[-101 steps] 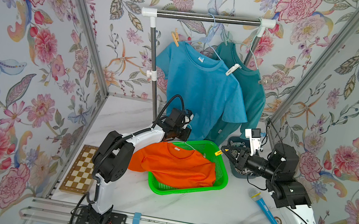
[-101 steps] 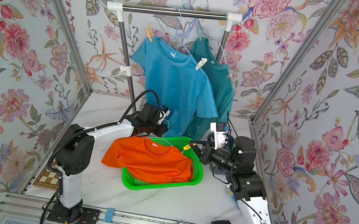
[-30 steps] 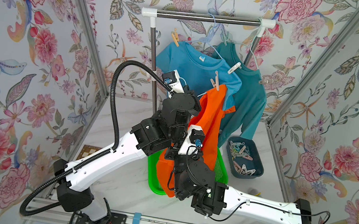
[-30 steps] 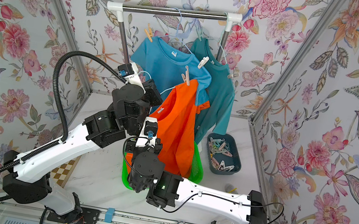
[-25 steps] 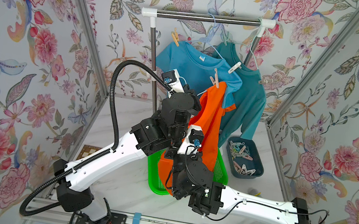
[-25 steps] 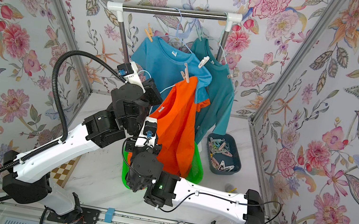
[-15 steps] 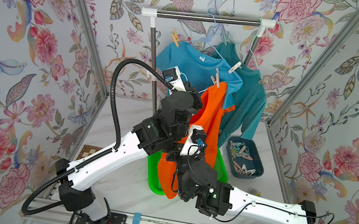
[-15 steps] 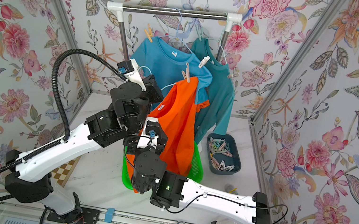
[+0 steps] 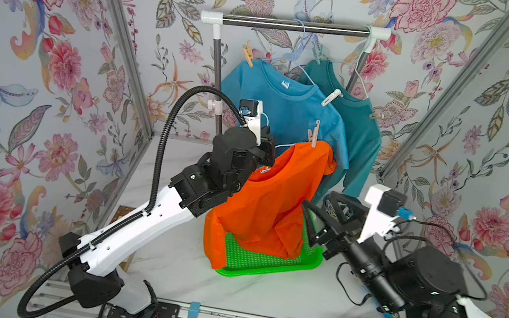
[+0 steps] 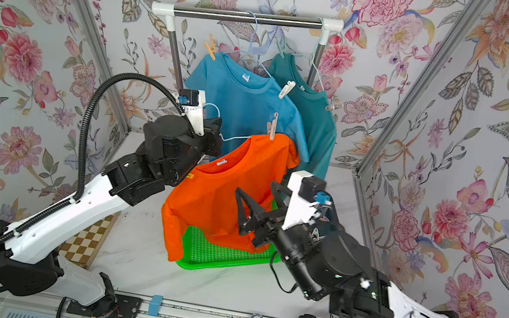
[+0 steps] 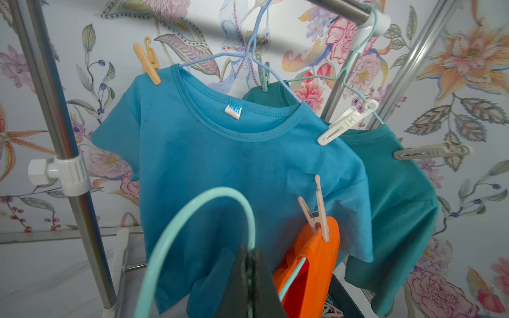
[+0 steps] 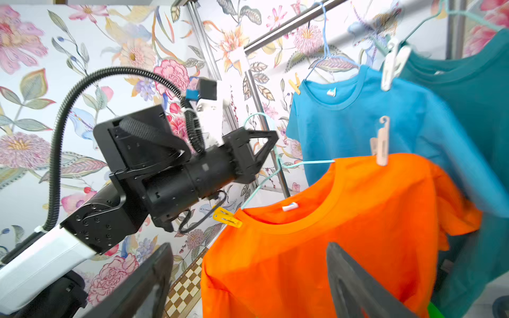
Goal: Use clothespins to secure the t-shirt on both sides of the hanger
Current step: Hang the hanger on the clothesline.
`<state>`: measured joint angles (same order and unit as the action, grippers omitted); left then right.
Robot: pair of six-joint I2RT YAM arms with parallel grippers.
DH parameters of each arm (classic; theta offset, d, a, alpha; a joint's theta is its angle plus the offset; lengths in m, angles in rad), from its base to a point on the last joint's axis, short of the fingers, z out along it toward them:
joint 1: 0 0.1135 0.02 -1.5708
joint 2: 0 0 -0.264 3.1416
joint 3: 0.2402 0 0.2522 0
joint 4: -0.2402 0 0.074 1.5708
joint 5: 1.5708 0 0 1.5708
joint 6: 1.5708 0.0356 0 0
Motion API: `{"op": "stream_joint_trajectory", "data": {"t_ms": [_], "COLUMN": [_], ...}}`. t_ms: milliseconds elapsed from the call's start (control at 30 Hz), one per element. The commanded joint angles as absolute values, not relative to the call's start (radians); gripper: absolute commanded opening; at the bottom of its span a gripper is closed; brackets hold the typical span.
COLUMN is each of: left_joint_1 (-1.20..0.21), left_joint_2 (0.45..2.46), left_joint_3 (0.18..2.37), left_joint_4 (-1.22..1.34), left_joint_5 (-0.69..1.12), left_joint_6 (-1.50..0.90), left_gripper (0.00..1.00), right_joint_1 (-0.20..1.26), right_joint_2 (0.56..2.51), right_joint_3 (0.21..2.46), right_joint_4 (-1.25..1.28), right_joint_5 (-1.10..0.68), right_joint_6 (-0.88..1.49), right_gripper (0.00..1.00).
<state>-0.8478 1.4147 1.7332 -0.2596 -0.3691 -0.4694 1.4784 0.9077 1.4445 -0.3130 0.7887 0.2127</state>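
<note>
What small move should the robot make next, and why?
Probably the right gripper takes the mint hanger from the left gripper: the yellow clothespin and the pink clothespin already pin both shoulders of the orange t-shirt, and the right gripper is open, empty.

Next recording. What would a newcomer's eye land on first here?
The bright orange t-shirt in the middle, slanting on a mint hanger gripped by the left gripper over the green basket, with a beige clothespin on its raised shoulder and a yellow clothespin on the lower one. Then the right gripper beside it, jaws wide and empty.
</note>
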Motion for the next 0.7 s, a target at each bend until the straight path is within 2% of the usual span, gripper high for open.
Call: {"op": "stream_joint_trajectory", "data": {"t_ms": [0,100,200,300,367,467,667], "left_joint_1": [-0.830,-0.824,-0.824,-0.822,-0.820,-0.808,-0.795], "left_joint_2": [1.338,1.353,1.400,1.413,1.403,1.391,1.409], "left_joint_3": [1.795,1.895,2.022,2.067,2.070,2.062,2.071], "left_joint_4": [-0.305,-0.407,-0.571,-0.663,-0.699,-0.733,-0.753], "left_joint_5": [-0.111,0.102,0.260,0.327,0.324,0.322,0.358], "left_joint_6": [-0.343,-0.242,-0.135,-0.041,0.024,0.104,0.157], "left_gripper": [0.00,0.00,0.00,0.00,0.00,0.00,0.00], "right_joint_1": [1.457,1.382,1.205,1.005,0.920,0.853,0.829], "right_joint_2": [0.960,1.065,1.148,1.215,1.250,1.300,1.355], "right_joint_3": [1.566,1.740,1.878,1.958,1.987,2.023,2.018], "right_joint_4": [-0.483,-0.628,-0.770,-0.868,-0.903,-0.943,-0.947], "right_joint_5": [0.821,0.781,0.497,0.166,0.014,-0.122,-0.328], "right_joint_6": [-0.034,-0.202,-0.248,-0.261,-0.271,-0.275,-0.266], "right_gripper": [0.87,0.92,0.93,0.93,0.92,0.86,0.73]}}
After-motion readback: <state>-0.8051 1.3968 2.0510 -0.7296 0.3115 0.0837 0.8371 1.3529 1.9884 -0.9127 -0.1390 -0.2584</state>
